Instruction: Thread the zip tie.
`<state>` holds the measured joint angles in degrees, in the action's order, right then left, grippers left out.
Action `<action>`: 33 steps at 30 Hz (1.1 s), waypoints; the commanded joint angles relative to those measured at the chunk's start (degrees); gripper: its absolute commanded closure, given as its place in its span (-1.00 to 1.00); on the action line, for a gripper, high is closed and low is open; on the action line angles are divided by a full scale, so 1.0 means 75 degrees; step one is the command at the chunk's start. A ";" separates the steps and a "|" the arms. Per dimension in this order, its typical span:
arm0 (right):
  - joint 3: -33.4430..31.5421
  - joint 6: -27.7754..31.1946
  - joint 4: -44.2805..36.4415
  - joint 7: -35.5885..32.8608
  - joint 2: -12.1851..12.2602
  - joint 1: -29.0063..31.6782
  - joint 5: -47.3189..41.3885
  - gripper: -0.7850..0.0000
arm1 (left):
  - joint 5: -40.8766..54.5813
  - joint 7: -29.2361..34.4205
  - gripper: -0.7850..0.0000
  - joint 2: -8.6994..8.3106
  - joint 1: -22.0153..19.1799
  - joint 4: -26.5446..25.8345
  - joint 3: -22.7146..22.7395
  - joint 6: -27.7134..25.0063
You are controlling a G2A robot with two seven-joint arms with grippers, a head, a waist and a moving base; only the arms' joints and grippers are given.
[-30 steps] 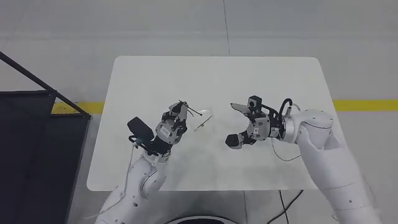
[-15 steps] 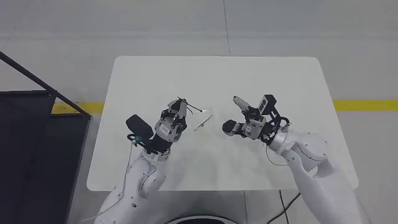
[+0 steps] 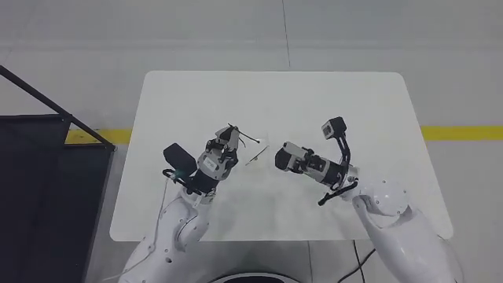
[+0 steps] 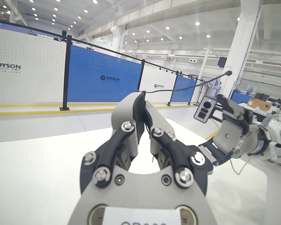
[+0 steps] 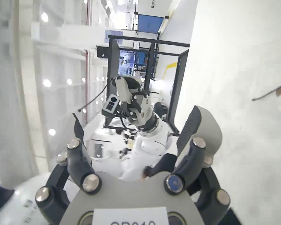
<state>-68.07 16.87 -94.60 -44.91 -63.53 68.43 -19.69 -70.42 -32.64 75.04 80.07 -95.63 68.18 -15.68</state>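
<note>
Zip tie (image 4: 187, 88), a thin black flexible plastic strip with a small blocky head, is pinched between the left gripper's (image 4: 142, 101) closed ribbed pads above the left half of the white table (image 3: 354, 110), head end arching free. Right gripper (image 3: 283, 158) faces it nearby, jaws wide apart and empty. Threading looks unstarted; next, a fine pinch on that springy free end seems needed.

1. Zip tie (image 4: 189, 86): gripped section hidden btwn left gripper (image 4: 142, 101) pads.
2. Top view: thin strip (image 3: 257, 156) on table (image 3: 354, 102) too small to ID.
3. Right wrist view: strip's far end cut off by edge.
</note>
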 commanded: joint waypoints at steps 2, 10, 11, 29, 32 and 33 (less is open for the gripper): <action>-0.0018 0.0502 0.0151 0.0456 -0.0001 0.0088 0.0948 -1.00 | -0.0004 0.0268 1.00 -0.0016 -0.0017 -0.0014 0.0037 -0.0179; 0.0045 0.0244 0.0101 0.0786 0.0000 0.0161 0.1669 -1.00 | 0.0130 0.0328 1.00 -0.0010 -0.0023 -0.0065 0.0112 -0.0096; 0.0045 0.0244 0.0101 0.0786 0.0000 0.0161 0.1669 -1.00 | 0.0130 0.0328 1.00 -0.0010 -0.0023 -0.0065 0.0112 -0.0096; 0.0663 0.3061 0.0537 0.2640 -0.0177 0.0148 0.4229 -1.00 | 0.0898 0.1292 1.00 0.0037 0.0009 -0.0174 -0.0195 -0.0597; 0.0781 0.3050 0.0612 0.2832 -0.0220 0.0089 0.4407 -0.27 | 0.1345 0.1556 1.00 0.0048 -0.0001 -0.0151 -0.0253 -0.0857; 0.0822 0.3067 0.0620 0.2850 -0.0232 0.0062 0.4406 -0.05 | 0.1463 0.1662 1.00 0.0048 -0.0011 -0.0179 -0.0249 -0.0921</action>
<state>-62.21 39.91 -90.03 -23.72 -65.17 69.12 13.33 -60.77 -21.19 75.40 80.06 -96.77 66.29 -21.97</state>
